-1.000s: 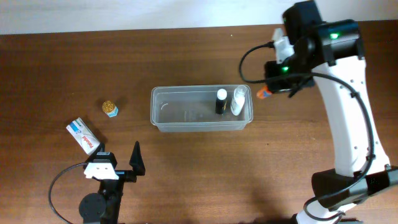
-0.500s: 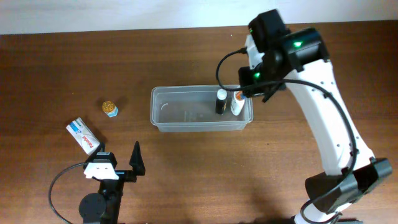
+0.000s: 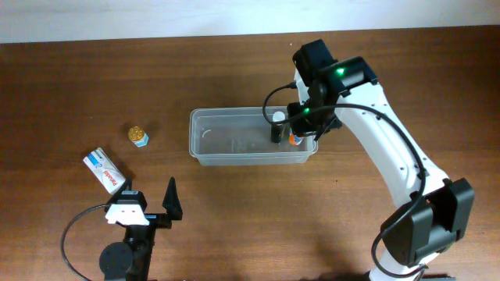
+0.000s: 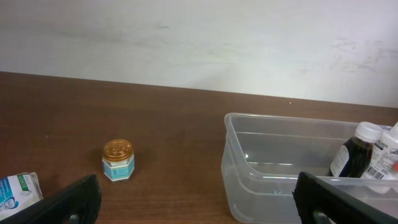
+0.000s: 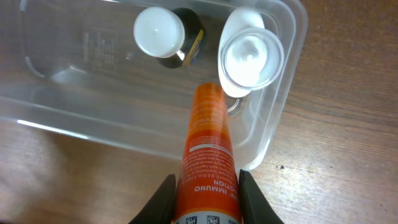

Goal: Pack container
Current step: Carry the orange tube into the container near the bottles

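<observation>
The clear plastic container (image 3: 234, 137) sits mid-table; it also shows in the left wrist view (image 4: 280, 162) and the right wrist view (image 5: 93, 81). A dark bottle with a white cap (image 5: 163, 34) and a white bottle (image 5: 249, 59) stand at its right end. My right gripper (image 5: 207, 196) is shut on an orange tube (image 5: 207, 143), held over the container's right end (image 3: 295, 139). My left gripper (image 3: 152, 204) rests open near the front left, empty; its fingers frame the left wrist view (image 4: 199, 199).
A small jar with a gold lid (image 3: 138, 136) stands left of the container, also in the left wrist view (image 4: 118, 160). A white and blue box (image 3: 105, 170) lies at the front left. A pale wall runs behind the table.
My right arm has swung left with the orange tube, from right of the container to above its right end. The left arm has not moved.
</observation>
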